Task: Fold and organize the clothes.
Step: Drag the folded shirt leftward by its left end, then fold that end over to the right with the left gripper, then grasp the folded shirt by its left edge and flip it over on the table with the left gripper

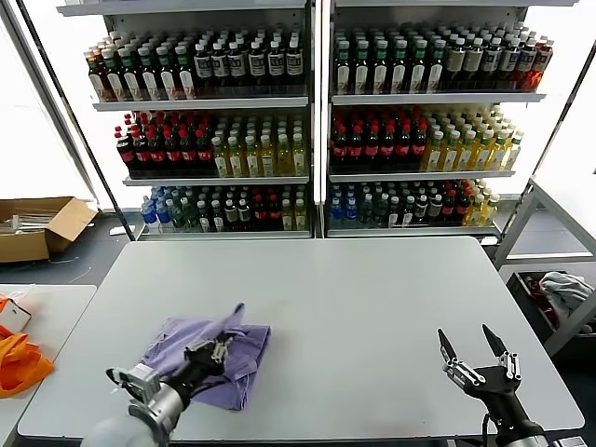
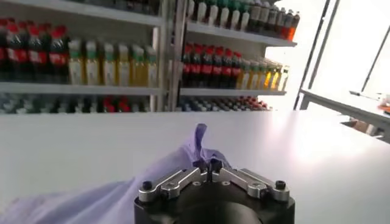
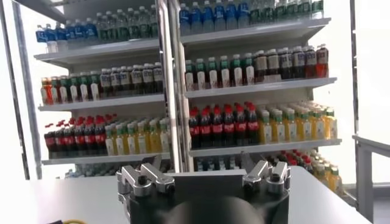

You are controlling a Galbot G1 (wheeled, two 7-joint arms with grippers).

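Note:
The lavender T-shirt (image 1: 191,349) lies bunched and partly folded on the near left of the grey table (image 1: 354,307). My left gripper (image 1: 220,351) is over the shirt's middle, shut on a pinch of its fabric. In the left wrist view the fingertips (image 2: 208,164) meet on a raised fold of the shirt (image 2: 201,141). My right gripper (image 1: 473,342) is open and empty above the near right of the table, well away from the shirt. In the right wrist view its fingers (image 3: 253,163) stand wide apart with nothing between them.
Shelves of drink bottles (image 1: 307,121) stand behind the table. A side table on the left holds an orange item (image 1: 19,363). A cardboard box (image 1: 37,228) is on the floor at the far left. A metal frame and a bin (image 1: 559,298) are at the right.

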